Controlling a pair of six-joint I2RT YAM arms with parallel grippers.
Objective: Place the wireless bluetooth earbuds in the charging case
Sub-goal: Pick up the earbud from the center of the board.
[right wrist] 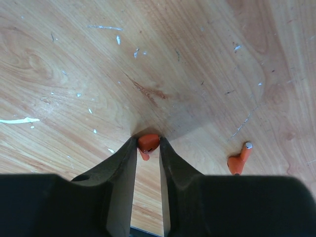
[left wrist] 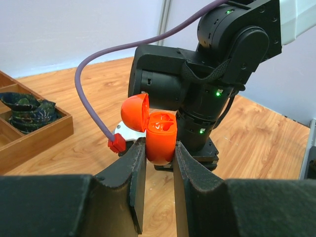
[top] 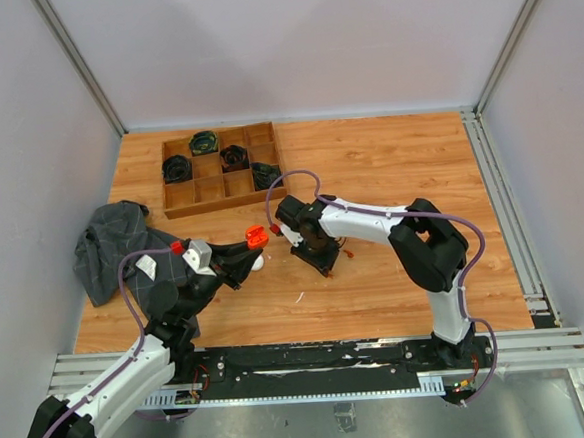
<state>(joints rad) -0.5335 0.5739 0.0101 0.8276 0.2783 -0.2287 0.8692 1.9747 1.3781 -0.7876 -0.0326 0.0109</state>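
1. While the right gripper [right wrist: 148, 139] stood tip-down on the table [right wrist: 197, 59], we saw the first earbud [right wrist: 148, 142], a small orange piece, pinched at the very ends of its fingers. The jaws were drawn nearly together and touched the bud on both sides, low against the wood near the middle of the table.
2. We saw the second earbud [right wrist: 238, 159], also orange with a pale tip, lying loose on the table just beside that gripper and apart from its fingers.
3. We found the charging case [left wrist: 161, 138] held off the table by the left gripper [left wrist: 159, 147], whose jaws were closed in on its lower body. Its lid [left wrist: 134, 112] was hinged back and the cavity faced upward. The case hung just left of the right arm's wrist.
4. We judged the hold on the first earbud to be the weak point. So little of the bud sat between the tips that a lift or a turn could squirt it out, and it would bounce away across the wood.
5. We also feared a bad seating. A bud brought to the case tilted, or to the wrong socket, could jam on the rim or push the case askew in the left jaws.
6. Further out, we noted a wooden tray [top: 221, 206] at the far left corner and a grey cloth [top: 114, 246] by the left edge, both well apart from the work.
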